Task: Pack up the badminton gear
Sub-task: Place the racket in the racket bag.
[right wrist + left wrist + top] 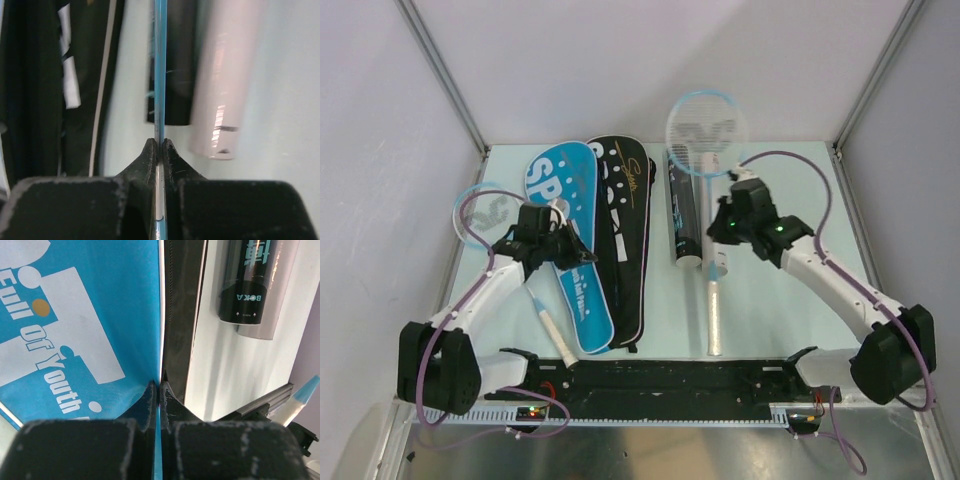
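The racket runs straight ahead from the right gripper, pinched by its thin shaft. A black tube and a white tube lie ahead, just right. The left gripper is pressed together on the edge of the blue cover, with the black cover just right of its tips.

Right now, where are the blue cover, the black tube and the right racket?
blue racket cover (pixel 560 180), top view, its wide end.
black shuttlecock tube (pixel 681 200), top view, its middle.
right racket (pixel 714 320), top view, its white handle.
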You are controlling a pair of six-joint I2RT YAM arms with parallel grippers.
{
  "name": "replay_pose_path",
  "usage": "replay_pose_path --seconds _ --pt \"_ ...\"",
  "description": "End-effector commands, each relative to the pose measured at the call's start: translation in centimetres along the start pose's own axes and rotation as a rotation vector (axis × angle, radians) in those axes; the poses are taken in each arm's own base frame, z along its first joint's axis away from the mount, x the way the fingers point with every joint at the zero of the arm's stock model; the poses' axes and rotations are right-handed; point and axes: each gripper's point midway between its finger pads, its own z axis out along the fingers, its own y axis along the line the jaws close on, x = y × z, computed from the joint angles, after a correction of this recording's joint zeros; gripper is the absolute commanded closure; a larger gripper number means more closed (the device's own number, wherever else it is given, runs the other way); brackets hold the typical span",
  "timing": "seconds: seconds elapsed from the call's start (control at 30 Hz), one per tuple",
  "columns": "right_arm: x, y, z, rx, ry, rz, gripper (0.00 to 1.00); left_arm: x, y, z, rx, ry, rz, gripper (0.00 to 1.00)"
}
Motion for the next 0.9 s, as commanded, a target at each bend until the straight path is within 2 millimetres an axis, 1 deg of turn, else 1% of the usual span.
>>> replay_pose_path --seconds 0.0,0.03,0.1,0.23,0.3,0.5,0.7,0.8,0.87 --pt "1.7 5.7 -0.5 -0.071 0.034 -0.081 1.00 0.1 -1.7 -0.8 0.099 0.010 0.036 1.00" --pt "2.7 6.7 -0.6 -0.084 0.055 -0.106 1.00 0.1 -1.7 -0.9 0.099 0.005 0.047 1.00" --pt "4.6 8.0 -0.5 -0.090 0.096 -0.143 1.00 -0.2 -1.5 -1.2 0.089 -0.019 0.066 1.00" --pt "8.2 9.7 -0.3 -0.098 0.171 -0.205 1.00 -0.6 -1.5 -1.7 0.085 -0.049 0.094 1.00" --pt "9.6 10.2 -0.3 -0.093 0.201 -0.226 1.00 -0.5 -1.5 -1.7 0.085 -0.051 0.106 1.00" --pt "12.1 10.3 -0.2 -0.062 0.256 -0.262 1.00 -0.4 -1.3 -1.7 0.079 -0.058 0.136 1.00" --pt "14.9 10.3 -0.2 -0.021 0.324 -0.304 1.00 -0.3 -2.0 -1.8 0.085 -0.063 0.166 1.00" --pt "15.8 11.1 -0.3 -0.032 0.345 -0.332 1.00 0.0 -2.3 -1.7 0.087 -0.057 0.182 1.00" --pt "16.2 11.8 -0.4 -0.050 0.350 -0.347 1.00 0.2 -2.4 -1.5 0.088 -0.048 0.188 1.00"
